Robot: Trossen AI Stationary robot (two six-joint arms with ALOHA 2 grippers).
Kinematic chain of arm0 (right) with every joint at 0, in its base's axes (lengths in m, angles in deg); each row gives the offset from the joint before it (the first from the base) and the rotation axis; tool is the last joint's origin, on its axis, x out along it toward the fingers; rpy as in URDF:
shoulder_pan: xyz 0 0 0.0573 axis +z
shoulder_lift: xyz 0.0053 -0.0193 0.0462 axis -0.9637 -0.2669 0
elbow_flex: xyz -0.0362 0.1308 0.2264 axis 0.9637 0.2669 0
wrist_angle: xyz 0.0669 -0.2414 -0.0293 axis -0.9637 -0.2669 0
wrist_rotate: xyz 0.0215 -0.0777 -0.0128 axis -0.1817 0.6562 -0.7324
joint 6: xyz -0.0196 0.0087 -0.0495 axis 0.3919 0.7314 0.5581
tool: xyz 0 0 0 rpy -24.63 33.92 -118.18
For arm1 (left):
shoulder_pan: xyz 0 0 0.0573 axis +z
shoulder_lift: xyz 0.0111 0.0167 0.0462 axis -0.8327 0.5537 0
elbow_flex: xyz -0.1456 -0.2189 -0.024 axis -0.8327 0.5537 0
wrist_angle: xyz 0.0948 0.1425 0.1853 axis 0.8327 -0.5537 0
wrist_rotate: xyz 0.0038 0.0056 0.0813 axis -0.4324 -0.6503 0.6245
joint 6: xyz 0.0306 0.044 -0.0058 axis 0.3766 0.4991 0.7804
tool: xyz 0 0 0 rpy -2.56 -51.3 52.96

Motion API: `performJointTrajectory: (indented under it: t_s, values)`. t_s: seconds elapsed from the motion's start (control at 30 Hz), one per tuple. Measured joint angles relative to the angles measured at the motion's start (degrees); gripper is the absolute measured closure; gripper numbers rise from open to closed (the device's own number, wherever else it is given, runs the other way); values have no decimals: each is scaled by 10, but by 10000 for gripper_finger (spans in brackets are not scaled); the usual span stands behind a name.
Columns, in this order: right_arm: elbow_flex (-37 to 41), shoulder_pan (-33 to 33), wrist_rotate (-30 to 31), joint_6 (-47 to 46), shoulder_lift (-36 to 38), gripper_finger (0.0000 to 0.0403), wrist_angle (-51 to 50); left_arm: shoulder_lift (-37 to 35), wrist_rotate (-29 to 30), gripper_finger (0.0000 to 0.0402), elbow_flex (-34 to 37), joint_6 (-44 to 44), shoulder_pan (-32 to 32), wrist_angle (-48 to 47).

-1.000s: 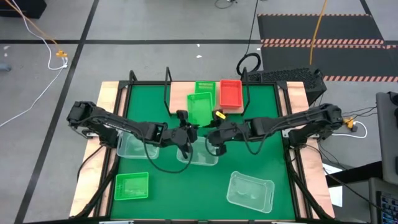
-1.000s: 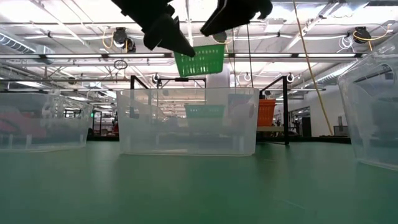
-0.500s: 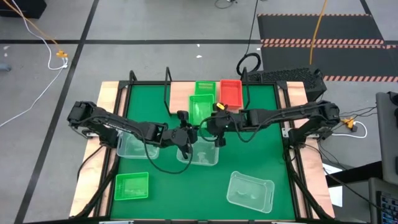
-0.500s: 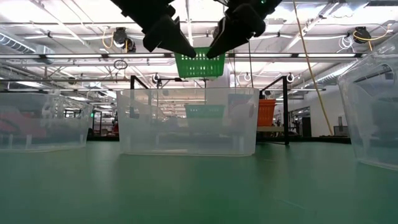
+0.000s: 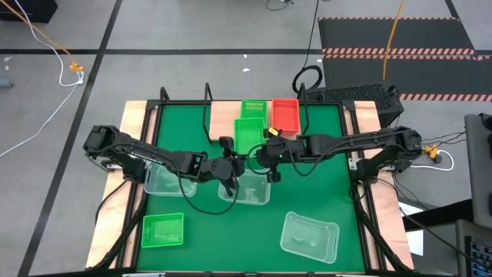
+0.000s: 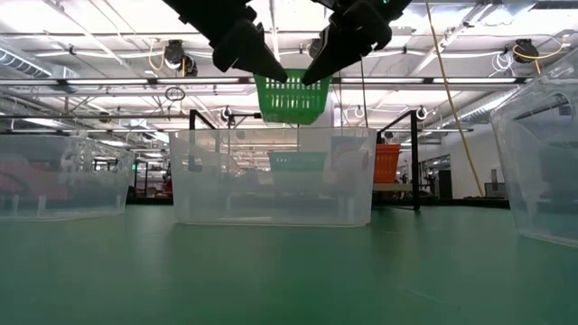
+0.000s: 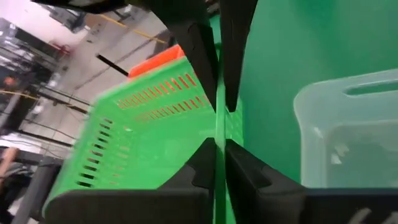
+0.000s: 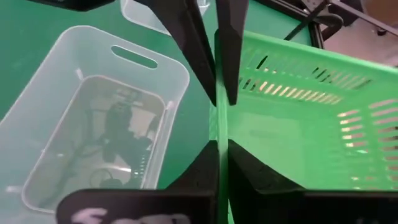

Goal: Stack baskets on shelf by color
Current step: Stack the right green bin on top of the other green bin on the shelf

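Observation:
A green basket [image 5: 247, 135] hangs in the air between my two grippers, over the mat just in front of the shelf [image 5: 221, 114]; it also shows in the low view [image 6: 291, 97]. My left gripper [image 5: 236, 161] is shut on the left end of its near rim. My right gripper [image 5: 264, 156] is shut on the right end. A second green basket [image 5: 252, 107] and a red basket [image 5: 285, 114] stand on the shelf plank on their bottoms. A third green basket [image 5: 163, 230] rests on the mat at the near left. My left gripper pinches the near short wall's rim [image 7: 219, 128] at its left end between its two fingers, one inside the basket and one outside. The fingers reach along the rim from the table's left. The basket hangs about level and upright, clear of the mat. My right gripper pinches the same near rim [image 8: 219, 127] at its right end, one finger inside and one outside. The fingers reach along the rim from the table's right, facing my left gripper's fingers. The basket is lifted clear.
Clear baskets stand on the green mat: one at the left [image 5: 164, 178], one under the grippers [image 5: 247, 192], one at the near right [image 5: 310, 236]. The shelf's black rod frame [image 5: 207, 100] rises at the far edge.
My right gripper has gone down and a little toward the table's far edge, up to the lifted green basket, and now is on its near rim. The basket, tilted in my left gripper's hold before, now hangs about level between both grippers.

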Motion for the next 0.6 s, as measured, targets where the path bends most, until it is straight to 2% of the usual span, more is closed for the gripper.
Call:
performJointTrajectory:
  t_s: [0.13,0.23,0.33,0.43,0.6]
  values:
    - [-6,-27,38,33,13,398,-14,-3,75,300,-1,-4,-1,7]
    - [-18,-72,52,68,19,399,5,-3,108,240,-1,-15,2,4]
    - [-24,-123,-10,87,17,400,13,-3,123,190,-1,-15,6,-2]
    - [-24,-166,-74,85,10,400,29,-3,126,157,-1,-17,9,-16]
    - [8,-214,-93,91,3,401,58,-15,175,141,-2,-43,12,-58]
